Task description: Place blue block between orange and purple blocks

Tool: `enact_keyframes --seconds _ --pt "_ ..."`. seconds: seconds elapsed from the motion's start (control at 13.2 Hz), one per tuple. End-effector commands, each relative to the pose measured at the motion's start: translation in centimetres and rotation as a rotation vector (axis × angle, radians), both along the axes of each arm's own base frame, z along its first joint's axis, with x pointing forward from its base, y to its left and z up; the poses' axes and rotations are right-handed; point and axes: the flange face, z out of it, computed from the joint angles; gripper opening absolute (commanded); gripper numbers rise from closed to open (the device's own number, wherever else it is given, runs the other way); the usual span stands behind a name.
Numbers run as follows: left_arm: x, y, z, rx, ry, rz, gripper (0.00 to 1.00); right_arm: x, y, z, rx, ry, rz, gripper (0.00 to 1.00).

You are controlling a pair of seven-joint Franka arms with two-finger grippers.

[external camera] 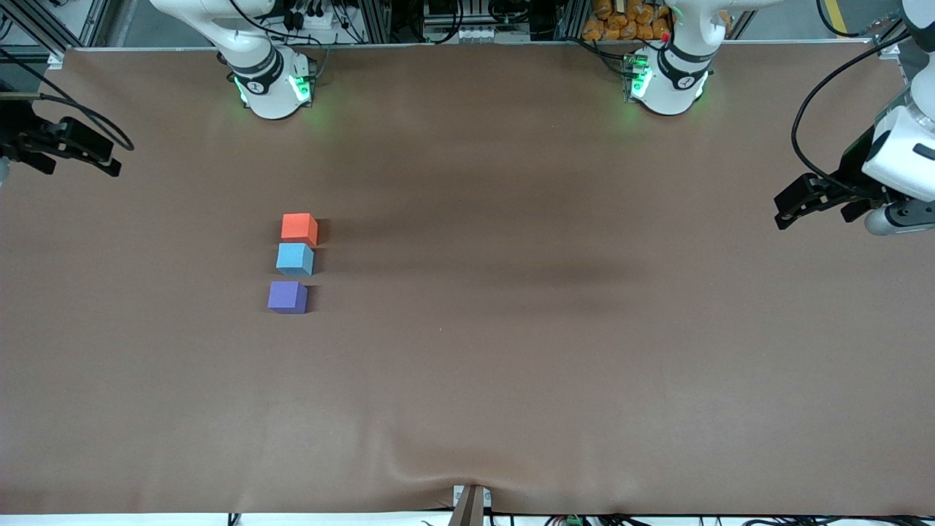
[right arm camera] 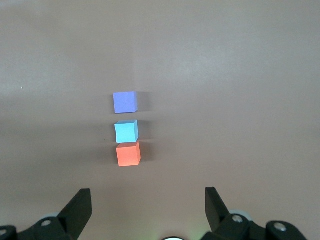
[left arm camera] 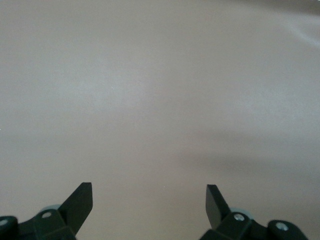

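Three small cubes lie in one row on the brown table, toward the right arm's end. The orange block (external camera: 299, 228) (right arm camera: 128, 154) is farthest from the front camera. The blue block (external camera: 294, 258) (right arm camera: 126, 131) sits in the middle, almost against the orange one. The purple block (external camera: 287, 297) (right arm camera: 125, 102) is nearest, with a narrow gap to the blue. My right gripper (external camera: 84, 164) (right arm camera: 148, 190) hangs high and open, looking down on the row, holding nothing. My left gripper (external camera: 812, 212) (left arm camera: 149, 186) waits high over bare table at the left arm's end, open and holding nothing.
The two arm bases (external camera: 272, 86) (external camera: 668, 80) with green lights stand along the table edge farthest from the front camera. Cables loop beside each raised hand. The brown table cover (external camera: 511, 329) has a small wrinkle at the edge nearest the front camera.
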Motion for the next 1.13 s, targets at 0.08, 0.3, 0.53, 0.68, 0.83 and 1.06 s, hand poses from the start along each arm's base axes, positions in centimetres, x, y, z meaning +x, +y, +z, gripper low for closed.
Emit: enact_keyframes --seconds 0.08,0.3,0.53,0.68,0.83,1.06 --pt "-1.5 -1.4 0.5 -0.018 0.032 -0.045 1.0 -0.5 0.3 2.4 0.001 -0.023 0.03 1.0" --pt "-2.0 -1.3 0.6 -0.012 0.057 -0.07 1.0 -1.0 0.0 2.1 -0.002 0.018 0.027 1.0" --pt "-3.9 -0.2 2.3 -0.006 0.086 -0.12 1.0 -1.1 -0.4 1.7 -0.032 0.032 0.022 1.0" --pt "-5.1 -0.3 3.8 -0.003 0.07 -0.102 1.0 -1.1 -0.4 1.9 -0.035 0.028 0.02 1.0" --pt "-5.9 -0.7 4.5 -0.002 0.07 -0.096 1.0 -1.1 -0.6 1.8 -0.034 0.028 0.019 1.0" --pt "-5.6 -0.9 4.3 -0.034 0.077 -0.094 1.0 -1.0 -0.6 1.9 -0.021 0.022 0.016 1.0"
